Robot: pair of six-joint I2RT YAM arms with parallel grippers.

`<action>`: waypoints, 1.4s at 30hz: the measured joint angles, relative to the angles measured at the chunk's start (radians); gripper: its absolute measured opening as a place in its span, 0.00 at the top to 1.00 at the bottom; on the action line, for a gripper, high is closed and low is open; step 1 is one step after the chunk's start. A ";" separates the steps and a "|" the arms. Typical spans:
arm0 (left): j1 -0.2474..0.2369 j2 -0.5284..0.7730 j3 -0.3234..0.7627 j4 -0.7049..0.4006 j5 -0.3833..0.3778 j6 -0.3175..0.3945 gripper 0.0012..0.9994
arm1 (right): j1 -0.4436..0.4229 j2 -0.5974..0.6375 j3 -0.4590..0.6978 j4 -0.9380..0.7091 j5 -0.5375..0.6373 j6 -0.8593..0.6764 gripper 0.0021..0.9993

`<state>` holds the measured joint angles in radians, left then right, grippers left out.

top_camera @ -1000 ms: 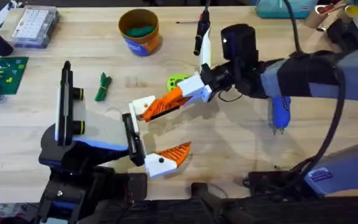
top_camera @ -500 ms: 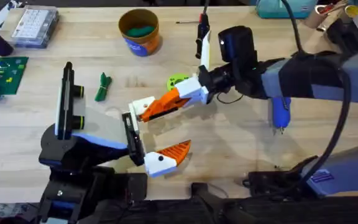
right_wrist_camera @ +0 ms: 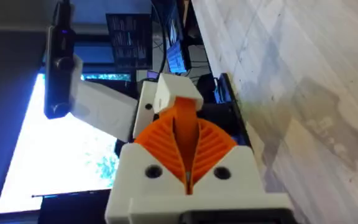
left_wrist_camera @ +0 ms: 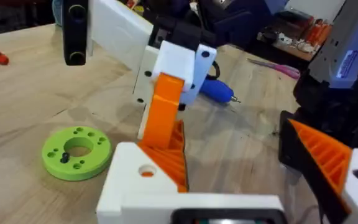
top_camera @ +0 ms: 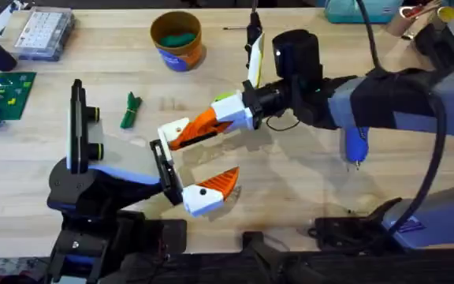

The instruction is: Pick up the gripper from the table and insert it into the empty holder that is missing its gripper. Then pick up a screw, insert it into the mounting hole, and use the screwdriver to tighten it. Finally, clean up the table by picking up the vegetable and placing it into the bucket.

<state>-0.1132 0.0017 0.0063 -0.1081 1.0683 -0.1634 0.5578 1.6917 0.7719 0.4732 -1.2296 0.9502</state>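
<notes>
Pale wood counter (top_camera: 306, 189) under my arms: vegetable (top_camera: 130, 110) far left, bucket (top_camera: 176, 39) beyond. My left pincer (top_camera: 181, 162) is released; my right pincer (top_camera: 181, 136) is clenched beside the lime-green ring (left_wrist_camera: 76, 152).

black-and-blue arms, each gripper (top_camera: 181, 133) white with orange ribbed fingers (top_camera: 221, 181)

Right hand (top_camera: 181, 136) closed mid-table; left hand (top_camera: 199, 173) spread open.
</notes>
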 joint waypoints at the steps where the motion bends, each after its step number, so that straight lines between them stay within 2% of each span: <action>1: 0.000 0.000 0.000 0.000 -0.002 -0.001 0.01 | 0.000 0.000 0.000 0.000 0.003 0.001 0.99; 8: 0.000 0.000 0.000 0.001 -0.005 -0.003 0.01 | 0.001 0.000 0.000 0.002 0.007 0.008 0.99; 14: 0.000 0.000 0.000 0.001 -0.004 -0.003 0.01 | 0.003 0.000 0.000 0.000 0.020 0.014 0.83; 16: -0.001 0.000 0.000 0.000 0.006 -0.003 0.01 | 0.007 0.000 0.000 0.001 0.033 0.014 0.81; 32: -0.001 0.000 0.000 -0.001 0.012 -0.004 0.01 | 0.010 0.000 0.000 -0.012 0.035 0.011 0.78; 36: -0.002 0.000 0.000 -0.001 0.016 -0.002 0.01 | 0.005 0.000 0.000 -0.028 0.033 0.010 0.69; 42: -0.004 0.000 0.000 -0.001 0.022 0.013 0.01 | 0.001 0.002 0.000 -0.042 0.044 0.006 0.49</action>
<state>-0.1171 0.0013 0.0067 -0.1090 1.0904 -0.1505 0.5588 1.6935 0.7723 0.4315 -1.1852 0.9565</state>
